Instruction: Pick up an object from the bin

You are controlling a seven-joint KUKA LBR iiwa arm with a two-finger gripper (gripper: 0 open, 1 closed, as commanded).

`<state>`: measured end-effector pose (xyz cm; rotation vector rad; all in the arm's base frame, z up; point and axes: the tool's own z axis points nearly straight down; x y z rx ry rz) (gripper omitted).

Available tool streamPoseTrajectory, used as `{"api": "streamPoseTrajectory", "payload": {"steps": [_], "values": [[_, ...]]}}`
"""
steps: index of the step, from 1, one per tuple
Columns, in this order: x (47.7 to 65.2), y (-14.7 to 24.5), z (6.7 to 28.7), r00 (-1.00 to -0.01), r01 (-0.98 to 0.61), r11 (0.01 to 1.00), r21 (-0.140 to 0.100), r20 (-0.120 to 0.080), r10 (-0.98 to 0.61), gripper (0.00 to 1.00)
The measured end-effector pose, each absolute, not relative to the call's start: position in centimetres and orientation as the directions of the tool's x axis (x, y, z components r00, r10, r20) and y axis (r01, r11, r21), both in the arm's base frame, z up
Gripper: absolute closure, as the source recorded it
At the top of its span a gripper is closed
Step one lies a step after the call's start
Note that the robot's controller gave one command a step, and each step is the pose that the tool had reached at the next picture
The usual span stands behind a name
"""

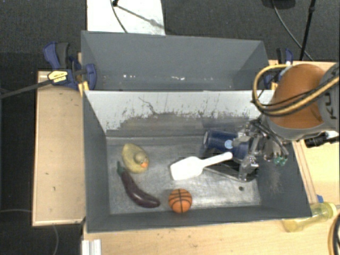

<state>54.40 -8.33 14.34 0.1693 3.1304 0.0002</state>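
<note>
Gripper [248, 161] low at the right end of the grey metal bin [159, 110]!
It's at the tipped dark-blue cup, beside the handle of the white plastic spatula [192, 167]; clenched or released, can't tell.

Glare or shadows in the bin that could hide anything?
Camera view: mild sheen on the bin floor by the spatula, nothing washed out; dark patch under the pincer, shadow or a black thing, cannot tell; blue cup there reads dark; duck, eggplant and ball evenly lit.
</note>
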Motion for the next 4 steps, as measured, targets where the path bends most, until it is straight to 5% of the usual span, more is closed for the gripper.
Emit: {"api": "streamPoseTrajectory", "payload": {"steps": [1,2,3,4], "values": [[55.0,-11.3,13.4,-0.992,0.126,0.992,0.001,-0.002,0.126,0.00],[54.7,-4.4,13.2,-0.974,0.228,0.974,0.001,-0.002,0.228,0.00],[53.3,-5.5,9.1,-0.900,0.435,0.900,0.004,-0.002,0.435,0.00],[55.9,-4.9,7.7,-0.999,-0.044,0.999,-0.013,0.001,-0.044,1.00]]}}
